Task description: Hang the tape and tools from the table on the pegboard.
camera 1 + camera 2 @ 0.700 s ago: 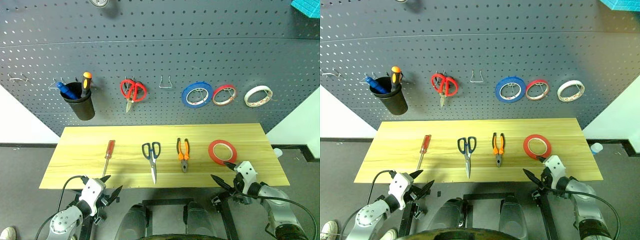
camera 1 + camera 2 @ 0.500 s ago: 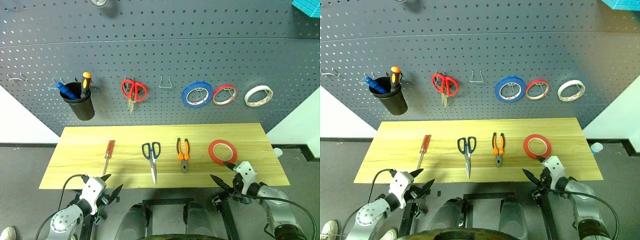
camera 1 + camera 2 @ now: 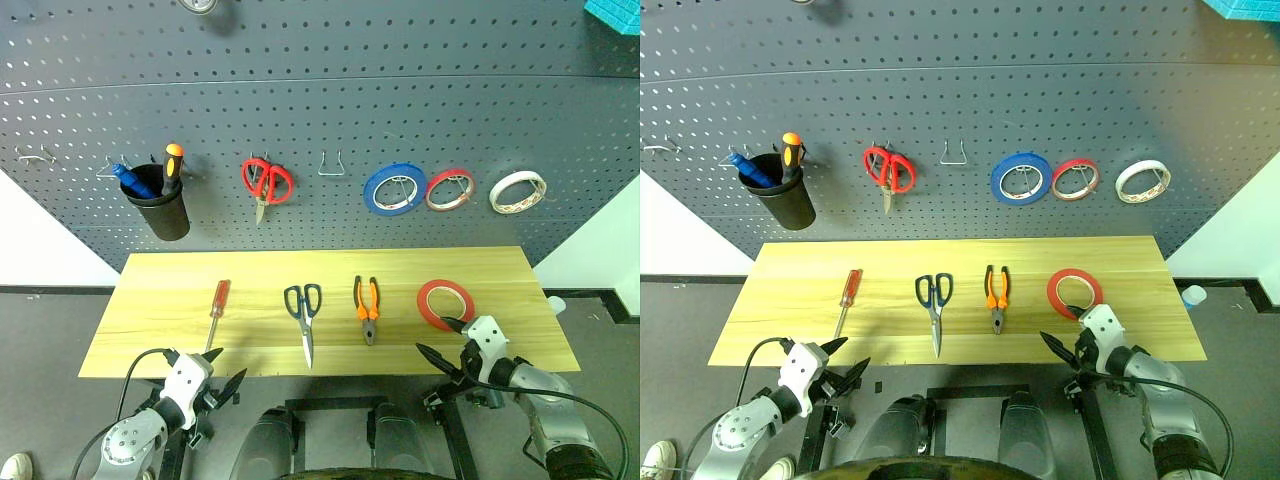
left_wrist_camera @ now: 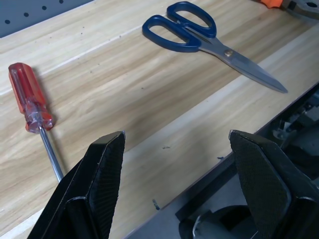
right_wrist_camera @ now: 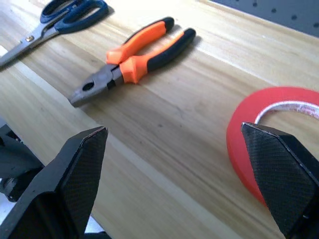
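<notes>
I am just starting. My right gripper (image 3: 447, 341) is wide open, nothing in it, and the tape (image 3: 445, 303) lies just ahead. Next I reach and pinch its rim. My left gripper (image 3: 218, 371) is open too.

Toward the pegboard's left edge hangs a black round plastic cup (image 3: 164, 213) holding an orange-and-black-handled screwdriver (image 3: 172, 165) and a blue-handled tool (image 3: 131, 181). Rightward hang red-handled scissors (image 3: 265, 184), a bare wire hook (image 3: 332, 163), then a blue tape roll (image 3: 393, 189), a red tape roll (image 3: 449, 189) and a white tape roll (image 3: 517, 192).
</notes>
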Controlling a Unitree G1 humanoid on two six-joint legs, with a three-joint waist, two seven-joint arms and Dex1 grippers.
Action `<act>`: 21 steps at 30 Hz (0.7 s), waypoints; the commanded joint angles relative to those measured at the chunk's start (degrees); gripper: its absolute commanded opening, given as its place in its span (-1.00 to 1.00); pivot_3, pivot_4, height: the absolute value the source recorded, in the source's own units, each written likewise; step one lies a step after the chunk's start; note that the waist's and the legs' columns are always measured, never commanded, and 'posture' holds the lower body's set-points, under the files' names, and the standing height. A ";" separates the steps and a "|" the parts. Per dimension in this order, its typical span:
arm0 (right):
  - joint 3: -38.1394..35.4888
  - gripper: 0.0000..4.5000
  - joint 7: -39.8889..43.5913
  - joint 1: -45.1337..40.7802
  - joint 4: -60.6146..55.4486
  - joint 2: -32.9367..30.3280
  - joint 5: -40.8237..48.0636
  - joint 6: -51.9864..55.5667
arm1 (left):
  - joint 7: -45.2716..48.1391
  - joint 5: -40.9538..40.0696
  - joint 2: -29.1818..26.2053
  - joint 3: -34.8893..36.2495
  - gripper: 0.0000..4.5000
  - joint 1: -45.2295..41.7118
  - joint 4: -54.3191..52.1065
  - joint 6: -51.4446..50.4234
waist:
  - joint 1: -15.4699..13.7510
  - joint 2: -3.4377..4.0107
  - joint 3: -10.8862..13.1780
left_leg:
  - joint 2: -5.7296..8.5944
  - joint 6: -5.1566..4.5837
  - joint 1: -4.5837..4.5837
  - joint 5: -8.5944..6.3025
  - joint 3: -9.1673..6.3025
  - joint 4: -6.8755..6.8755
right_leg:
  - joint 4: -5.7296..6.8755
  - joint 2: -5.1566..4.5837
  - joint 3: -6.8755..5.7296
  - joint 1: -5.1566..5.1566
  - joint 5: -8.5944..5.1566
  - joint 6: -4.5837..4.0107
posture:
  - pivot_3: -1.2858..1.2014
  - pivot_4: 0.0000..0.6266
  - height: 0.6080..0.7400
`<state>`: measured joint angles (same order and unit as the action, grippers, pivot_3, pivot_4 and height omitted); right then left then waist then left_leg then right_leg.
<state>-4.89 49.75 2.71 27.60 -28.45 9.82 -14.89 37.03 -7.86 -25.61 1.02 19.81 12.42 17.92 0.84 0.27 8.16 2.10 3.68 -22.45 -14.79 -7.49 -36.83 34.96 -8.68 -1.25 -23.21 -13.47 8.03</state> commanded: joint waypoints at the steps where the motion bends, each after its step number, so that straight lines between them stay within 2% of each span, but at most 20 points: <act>1: -0.06 1.00 -0.51 0.57 -4.42 -0.17 0.94 1.89 | -0.09 0.23 -0.17 0.48 0.54 0.16 -0.41 0.98 | -0.02 0.00 0.00 | 0.00 0.00 0.00 0.00 0.00 0.00 | 0.00 0.00 0.00 0.00 0.00 0.00 | -0.01 -0.64 0.85; 15: 0.02 1.00 -1.30 0.53 -7.41 -0.48 0.39 4.70 | -0.78 0.25 -0.14 0.31 0.54 0.71 -3.69 -0.40 | -0.02 0.00 0.00 | 0.00 0.01 -0.01 -0.01 0.00 0.00 | 0.00 0.00 0.00 -0.01 0.00 0.00 | -0.01 -0.66 0.85; 21: 0.50 1.00 -2.57 -3.52 -3.41 -1.76 -1.98 5.95 | 2.47 0.09 -0.82 -1.35 0.54 -5.28 -2.36 -0.66 | -0.05 0.00 0.00 | 0.00 0.01 -0.01 0.00 0.00 -0.02 | 0.00 0.00 0.00 -0.01 0.00 0.00 | 0.00 -0.66 0.85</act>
<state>-4.28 47.50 0.17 24.02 -29.37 8.02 -9.03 38.21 -7.94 -25.70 0.40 15.33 10.45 16.70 0.80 0.28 8.16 2.10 3.69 -22.46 -14.79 -7.49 -36.86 34.97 -8.67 -1.26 -23.21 -13.46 8.02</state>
